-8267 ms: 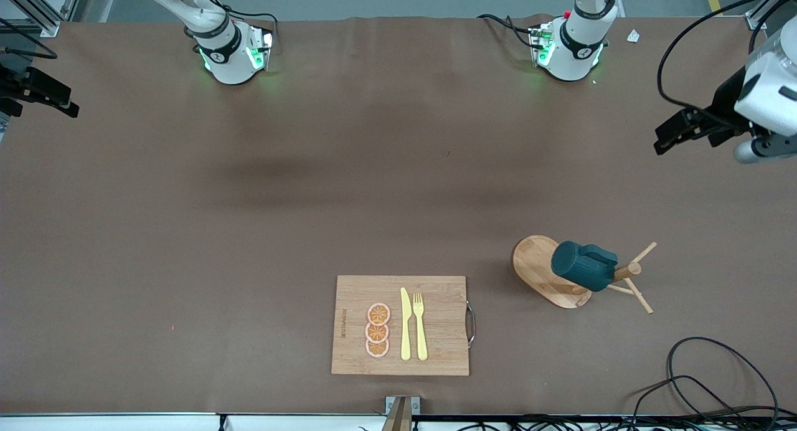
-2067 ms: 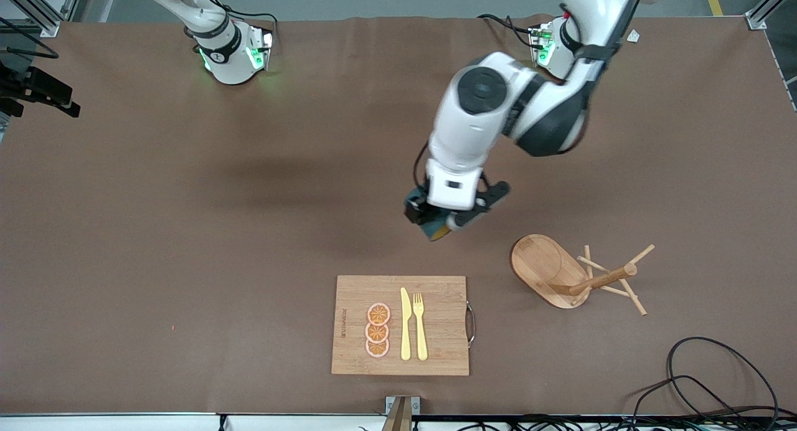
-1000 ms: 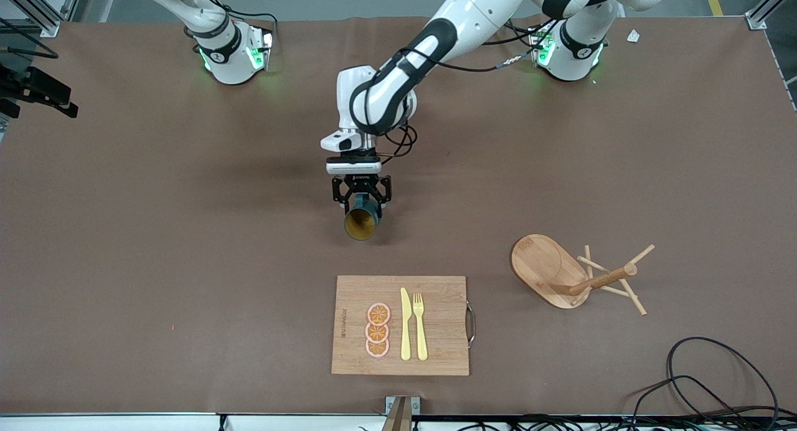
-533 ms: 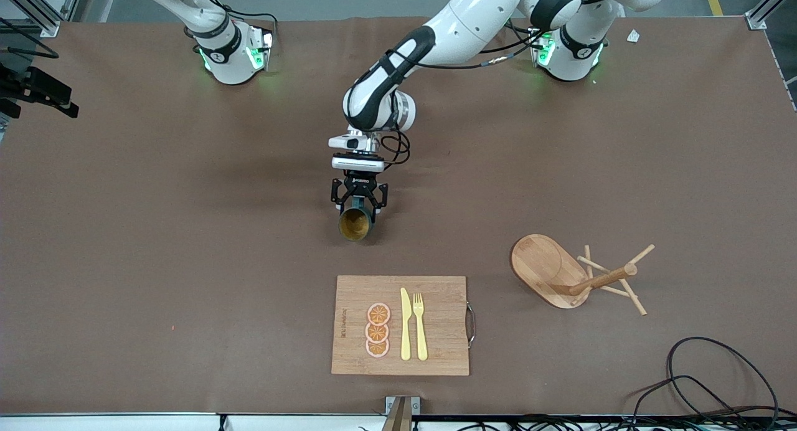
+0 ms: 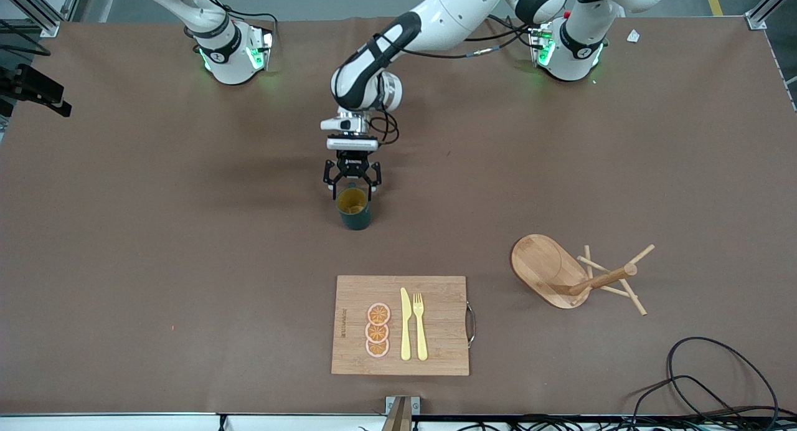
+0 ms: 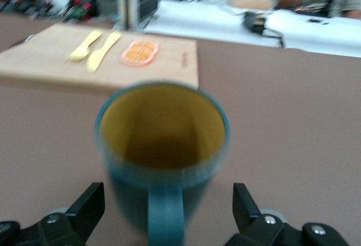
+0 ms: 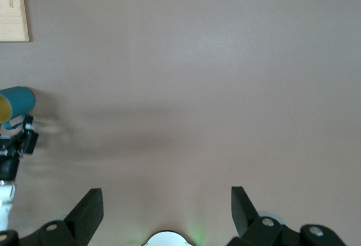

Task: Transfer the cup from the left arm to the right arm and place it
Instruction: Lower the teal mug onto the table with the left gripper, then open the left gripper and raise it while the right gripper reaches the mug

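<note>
The dark teal cup (image 5: pixel 353 210) with its mustard-yellow inside stands upright on the brown table, mid-table. My left gripper (image 5: pixel 352 182) is open right at it. In the left wrist view the cup (image 6: pixel 163 144) fills the middle, handle toward the camera, and the left gripper (image 6: pixel 166 201) has a finger (image 6: pixel 90 203) on each side, apart from the cup. My right gripper (image 7: pixel 163 198) is open and empty, high over the table near its own base; it waits. The cup also shows in the right wrist view (image 7: pixel 17 102).
A wooden cutting board (image 5: pixel 436 294) with a yellow knife (image 5: pixel 405 325), fork (image 5: pixel 419 325) and orange slices (image 5: pixel 377 330) lies nearer to the front camera than the cup. A wooden mug tree (image 5: pixel 576 275) stands toward the left arm's end. Cables (image 5: pixel 710 381) lie at that corner.
The left gripper, which held the cup tilted in the air, has set it upright on the table and opened. The right arm has barely moved.
</note>
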You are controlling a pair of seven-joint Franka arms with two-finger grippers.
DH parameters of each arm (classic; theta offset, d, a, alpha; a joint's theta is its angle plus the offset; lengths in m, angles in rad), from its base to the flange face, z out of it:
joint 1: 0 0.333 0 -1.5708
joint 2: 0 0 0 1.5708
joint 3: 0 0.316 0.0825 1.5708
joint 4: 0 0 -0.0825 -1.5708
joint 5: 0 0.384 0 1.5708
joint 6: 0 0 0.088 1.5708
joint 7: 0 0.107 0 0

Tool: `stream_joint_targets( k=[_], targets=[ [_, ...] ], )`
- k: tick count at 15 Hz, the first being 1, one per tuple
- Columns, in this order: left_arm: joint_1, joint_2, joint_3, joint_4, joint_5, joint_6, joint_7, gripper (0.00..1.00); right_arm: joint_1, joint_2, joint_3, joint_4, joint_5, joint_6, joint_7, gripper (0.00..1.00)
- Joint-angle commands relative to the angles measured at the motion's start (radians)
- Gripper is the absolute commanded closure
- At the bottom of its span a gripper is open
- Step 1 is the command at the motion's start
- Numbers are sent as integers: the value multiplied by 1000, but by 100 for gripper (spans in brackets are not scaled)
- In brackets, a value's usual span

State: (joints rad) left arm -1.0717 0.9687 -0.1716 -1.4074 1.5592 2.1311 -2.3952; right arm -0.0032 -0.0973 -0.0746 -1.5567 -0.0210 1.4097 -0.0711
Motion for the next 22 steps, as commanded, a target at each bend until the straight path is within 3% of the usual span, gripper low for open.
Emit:
stream_joint_targets(
  k=[1, 3, 7, 12, 16, 20, 22],
  targets=[
    [-11, -74, -81, -12, -138, -112, 2, 0, -9, 10, 1, 23, 1, 5, -15, 0],
    [-8, -123, -140, -12, -242, -184, 13, 0, -12, 71, 3, 23, 4, 21, -12, 0],
    [9, -287, -146, -15, -517, -256, 96, 0, -38, 192, 2, 32, 12, 119, -16, 0],
    [224, -560, -146, -12, -916, -286, 492, 0, -20, 255, 6, -34, 9, 213, 43, 0],
    [410, -651, -146, -10, -1093, -304, 736, 0, 75, 255, 9, -106, 12, 244, 391, 0],
    [597, -689, -146, -5, -1137, -410, 1125, 0, 213, 252, 9, -195, 13, 299, 734, 0],
    [712, -720, -147, -5, -1224, -427, 1258, 0, 297, 248, 10, -258, 16, 366, 905, 0]
  ],
)
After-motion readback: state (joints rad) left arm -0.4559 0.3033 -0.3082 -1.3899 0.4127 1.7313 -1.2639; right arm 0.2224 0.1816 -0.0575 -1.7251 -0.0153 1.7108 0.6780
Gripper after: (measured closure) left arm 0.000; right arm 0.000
